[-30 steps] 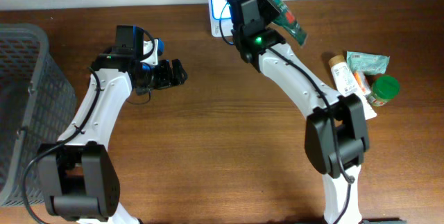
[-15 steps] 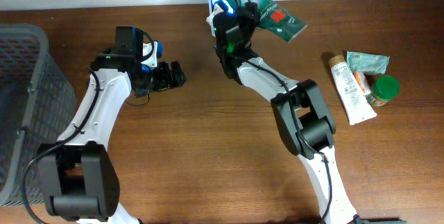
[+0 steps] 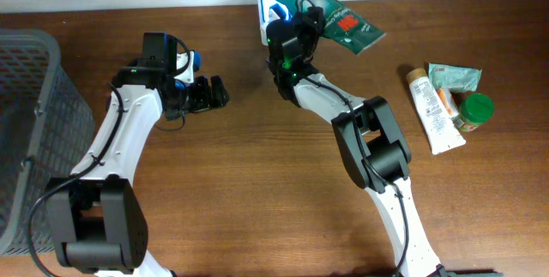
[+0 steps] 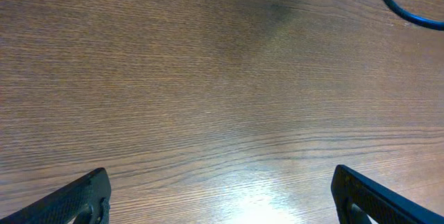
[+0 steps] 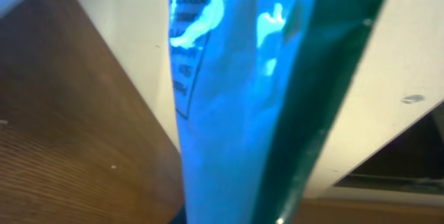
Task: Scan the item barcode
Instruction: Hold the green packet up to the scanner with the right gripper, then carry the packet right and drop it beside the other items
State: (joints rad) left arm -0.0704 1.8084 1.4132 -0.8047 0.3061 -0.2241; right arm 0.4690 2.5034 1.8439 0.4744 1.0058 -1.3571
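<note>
The right gripper (image 3: 302, 13) pinches one green packet (image 3: 347, 27), just beside one white scanner (image 3: 267, 8). To its left, the left gripper (image 3: 214, 93) stands spread. Farther right lie one tube (image 3: 431, 110), one pouch (image 3: 455, 75) and one jar (image 3: 474, 110). Far left is one basket (image 3: 34, 114).

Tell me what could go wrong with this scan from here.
1. The green packet is glossy and glows blue in the right wrist view; glare could spoil the read.
2. The right gripper pinches it near the middle of one long edge above the scanner, so the free ends may sag or slip.
3. No barcode shows in any view; it may face away from the scanner.
</note>
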